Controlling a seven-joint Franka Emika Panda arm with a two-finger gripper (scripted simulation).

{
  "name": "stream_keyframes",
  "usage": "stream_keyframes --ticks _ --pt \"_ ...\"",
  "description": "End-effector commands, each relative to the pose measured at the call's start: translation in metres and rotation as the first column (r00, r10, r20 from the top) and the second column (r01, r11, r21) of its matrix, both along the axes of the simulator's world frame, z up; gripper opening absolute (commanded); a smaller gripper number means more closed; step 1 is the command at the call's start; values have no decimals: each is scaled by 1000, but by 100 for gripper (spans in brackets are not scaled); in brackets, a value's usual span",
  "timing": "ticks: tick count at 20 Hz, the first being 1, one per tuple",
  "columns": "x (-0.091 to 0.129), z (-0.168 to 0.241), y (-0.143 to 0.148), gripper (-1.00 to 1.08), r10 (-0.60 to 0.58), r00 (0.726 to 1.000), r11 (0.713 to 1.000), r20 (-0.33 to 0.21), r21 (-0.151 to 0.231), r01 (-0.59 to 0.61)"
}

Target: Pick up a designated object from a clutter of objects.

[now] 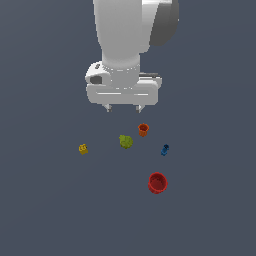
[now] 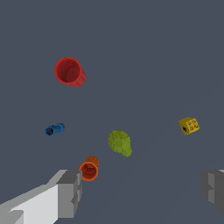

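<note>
A small, lumpy olive-green piece (image 1: 126, 141) (image 2: 120, 142) with thin dark lines, rests on the dark floor in the middle of the clutter. My gripper (image 1: 124, 107) (image 2: 142, 192) hangs open above and behind it, holding nothing; its two short fingertips point down, well clear of the green piece. Both grey fingers (image 2: 70, 192) frame the wrist view, with the green piece between and beyond them. A small orange cup (image 1: 143, 129) (image 2: 89, 169) lies close to the green piece, near one finger.
A larger red cup (image 1: 157, 183) (image 2: 69, 71) stands nearest the exterior camera. A tiny blue piece (image 1: 165, 149) (image 2: 55, 129) lies toward the exterior view's right. A tiny yellow studded brick (image 1: 83, 148) (image 2: 189, 125) sits toward the exterior view's left.
</note>
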State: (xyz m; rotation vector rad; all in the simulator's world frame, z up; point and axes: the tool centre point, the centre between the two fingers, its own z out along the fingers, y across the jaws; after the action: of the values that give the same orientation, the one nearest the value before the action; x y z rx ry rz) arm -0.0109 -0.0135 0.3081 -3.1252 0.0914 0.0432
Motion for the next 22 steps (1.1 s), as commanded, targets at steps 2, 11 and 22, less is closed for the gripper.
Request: stream_keyframes --ticks 2,11,22 --pt "0 0 0 100 -1 1000 1000 1 0 1" --pt "10 19 -23 100 -32 998 999 58 -16 33" --pt "10 -4 -21 100 -13 998 1000 54 -17 14"
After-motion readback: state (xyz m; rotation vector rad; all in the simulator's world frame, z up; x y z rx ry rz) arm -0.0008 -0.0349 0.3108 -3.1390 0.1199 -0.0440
